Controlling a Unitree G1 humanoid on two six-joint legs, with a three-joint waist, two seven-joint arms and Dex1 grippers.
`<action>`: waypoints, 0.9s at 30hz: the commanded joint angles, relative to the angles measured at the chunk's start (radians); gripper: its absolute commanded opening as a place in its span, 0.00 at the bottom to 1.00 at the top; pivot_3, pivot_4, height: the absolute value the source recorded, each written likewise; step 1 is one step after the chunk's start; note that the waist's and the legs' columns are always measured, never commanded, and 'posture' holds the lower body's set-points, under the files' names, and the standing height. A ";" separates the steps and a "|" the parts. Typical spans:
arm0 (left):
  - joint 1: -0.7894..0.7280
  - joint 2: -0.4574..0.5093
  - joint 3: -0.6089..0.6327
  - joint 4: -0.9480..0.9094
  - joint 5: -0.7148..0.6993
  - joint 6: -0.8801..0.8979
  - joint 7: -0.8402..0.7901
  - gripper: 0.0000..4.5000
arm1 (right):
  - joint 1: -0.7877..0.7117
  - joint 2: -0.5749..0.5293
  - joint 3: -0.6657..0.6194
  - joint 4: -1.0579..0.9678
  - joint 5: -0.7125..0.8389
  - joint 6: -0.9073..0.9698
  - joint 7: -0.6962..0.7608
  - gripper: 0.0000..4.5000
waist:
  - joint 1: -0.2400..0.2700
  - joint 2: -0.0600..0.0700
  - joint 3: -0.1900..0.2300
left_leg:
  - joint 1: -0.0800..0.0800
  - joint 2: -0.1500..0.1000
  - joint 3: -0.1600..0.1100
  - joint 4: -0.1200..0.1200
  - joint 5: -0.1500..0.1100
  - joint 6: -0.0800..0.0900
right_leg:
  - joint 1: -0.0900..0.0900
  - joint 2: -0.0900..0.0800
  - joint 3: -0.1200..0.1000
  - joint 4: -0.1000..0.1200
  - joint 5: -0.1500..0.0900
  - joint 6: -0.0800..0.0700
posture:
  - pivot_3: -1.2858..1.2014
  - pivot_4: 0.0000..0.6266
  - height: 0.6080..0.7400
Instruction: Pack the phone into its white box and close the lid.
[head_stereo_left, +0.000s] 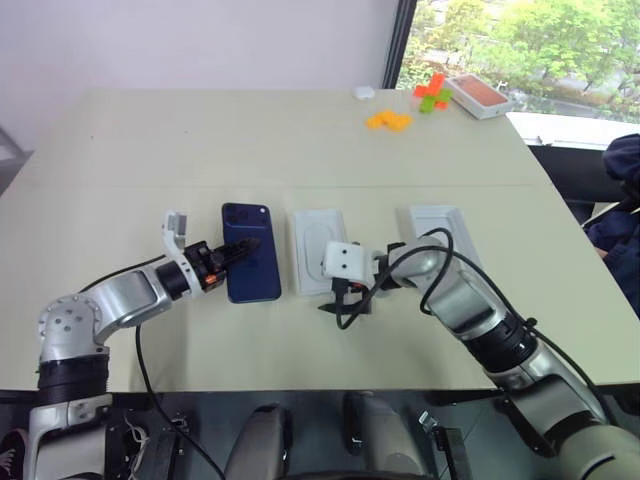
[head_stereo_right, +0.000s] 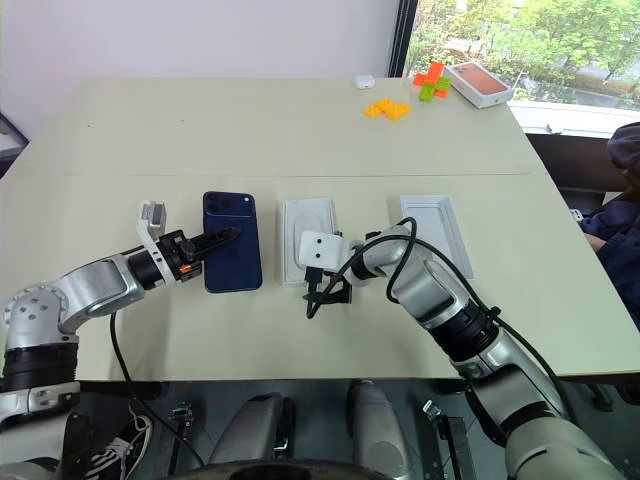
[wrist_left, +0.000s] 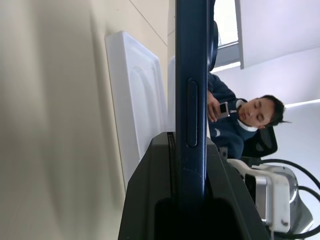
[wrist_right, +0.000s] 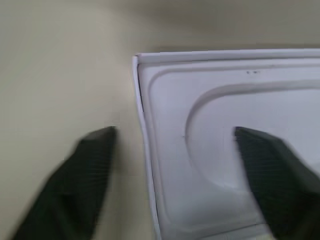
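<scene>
Navy-blue phone (head_stereo_left: 250, 252), gripped edgewise at about mid-length by the left gripper (head_stereo_left: 236, 252), is kept beside the white insert with oval recess (head_stereo_left: 318, 250). Right gripper (wrist_right: 172, 175) straddles that insert's edge, fingers spread wide, apparently to grasp it.

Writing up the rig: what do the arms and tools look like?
Both arms are silver-grey metal with black joint bands and loose black cables. The left tool has black fingers, an orange-red part behind them and a white bracket. The right tool has black fingers behind a white camera block.
</scene>
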 joint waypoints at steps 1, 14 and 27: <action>-0.033 0.011 0.022 -0.014 0.002 -0.010 -0.033 0.00 | 0.002 -0.012 0.019 -0.064 0.020 0.016 0.027 1.00 | 0.000 0.000 0.000 | 0.000 0.000 0.000 0.000 0.000 0.000 | 0.000 0.000 0.000 0.000 0.000 0.000 | 0.52 0.24 1.00; -0.054 0.004 0.020 -0.021 -0.006 -0.006 -0.023 0.00 | -0.004 -0.048 0.071 0.003 -0.047 -0.072 -0.022 0.49 | 0.000 0.000 0.000 | 0.000 0.000 0.000 0.000 0.000 0.000 | 0.000 0.000 0.000 0.000 0.000 0.000 | 0.52 0.24 1.00; -0.042 0.015 0.026 -0.039 -0.026 0.000 -0.016 0.00 | 0.149 -0.135 -0.015 -0.256 0.073 0.169 0.016 0.10 | 0.014 0.000 0.000 | -0.001 -0.002 -0.002 0.000 -0.001 0.001 | 0.000 -0.003 -0.002 0.000 0.000 0.000 | 0.52 0.24 1.00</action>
